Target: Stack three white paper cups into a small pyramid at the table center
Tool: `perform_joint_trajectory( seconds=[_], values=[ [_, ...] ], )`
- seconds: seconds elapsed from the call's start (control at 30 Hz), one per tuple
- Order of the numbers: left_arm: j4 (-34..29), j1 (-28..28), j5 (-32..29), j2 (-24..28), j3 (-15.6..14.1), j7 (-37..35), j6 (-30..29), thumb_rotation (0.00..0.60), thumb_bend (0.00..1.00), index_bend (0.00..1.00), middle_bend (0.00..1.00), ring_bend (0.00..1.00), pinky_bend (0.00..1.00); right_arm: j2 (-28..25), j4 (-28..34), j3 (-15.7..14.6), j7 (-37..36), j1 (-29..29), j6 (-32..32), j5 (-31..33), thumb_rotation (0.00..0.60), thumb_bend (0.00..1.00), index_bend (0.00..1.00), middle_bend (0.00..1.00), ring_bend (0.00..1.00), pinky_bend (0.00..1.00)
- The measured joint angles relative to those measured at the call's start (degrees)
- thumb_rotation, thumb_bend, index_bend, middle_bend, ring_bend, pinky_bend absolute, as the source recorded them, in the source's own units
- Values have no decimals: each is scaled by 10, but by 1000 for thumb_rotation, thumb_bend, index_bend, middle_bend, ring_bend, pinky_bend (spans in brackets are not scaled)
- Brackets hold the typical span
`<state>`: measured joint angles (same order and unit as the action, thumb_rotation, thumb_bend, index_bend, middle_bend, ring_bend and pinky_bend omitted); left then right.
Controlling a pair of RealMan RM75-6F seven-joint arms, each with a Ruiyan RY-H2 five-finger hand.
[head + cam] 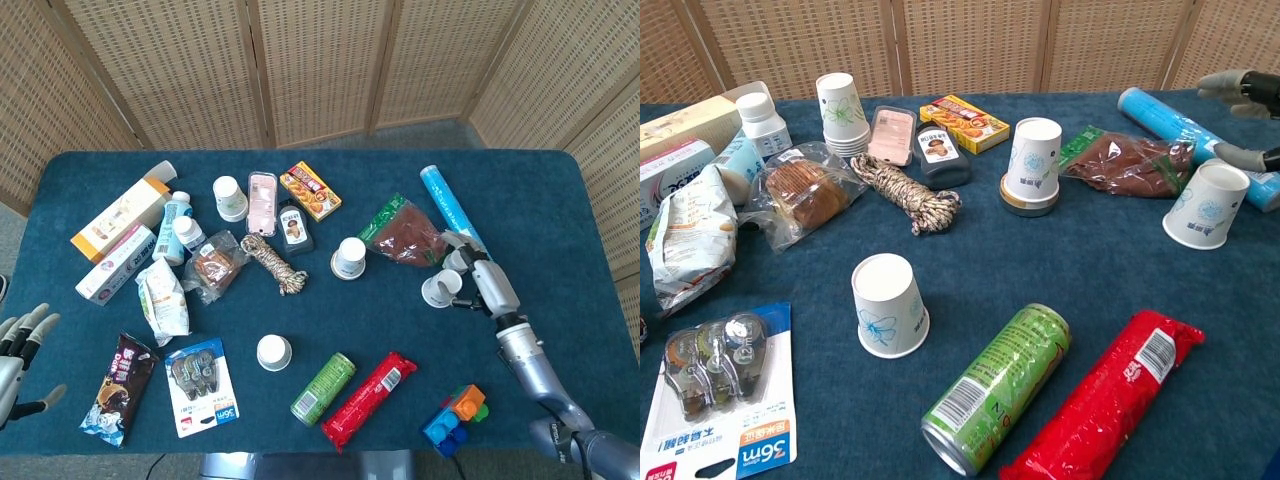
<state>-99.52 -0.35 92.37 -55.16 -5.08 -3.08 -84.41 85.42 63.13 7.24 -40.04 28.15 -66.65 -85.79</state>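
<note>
We saw our right robot hand [487, 283] open and holding nothing just beside one white cup [1206, 206] standing upside down near the brown bag [1127, 160], so no pyramid was built yet, and two more cups waited far apart.

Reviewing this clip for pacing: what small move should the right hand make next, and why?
Probably draw away from the paper cup beside it. The right hand holds nothing, and that cup stands upside down near the table's right side, apart from the other upside-down cup nearer the center.
</note>
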Motion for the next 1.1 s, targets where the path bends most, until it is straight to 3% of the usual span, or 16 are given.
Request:
perform_joint_trajectory(
  seconds=[0.43,0.87,1.1],
  values=[
    [0,-1,2,2,-1,-5,0,600,273,0,0,0,0,-82,64,-23,81,-9,-3,-16,488,398,32,0,0,0],
    [-1,-2,1,1,-1,-2,2,600,272,0,0,0,0,-131,105,-47,159,19,99,-5,468,371,0,0,0,0],
    [0,-3,1,2,-1,-5,3,600,273,0,0,0,0,-127,115,-39,195,34,120,15,537,370,0,16,0,14]
  ],
)
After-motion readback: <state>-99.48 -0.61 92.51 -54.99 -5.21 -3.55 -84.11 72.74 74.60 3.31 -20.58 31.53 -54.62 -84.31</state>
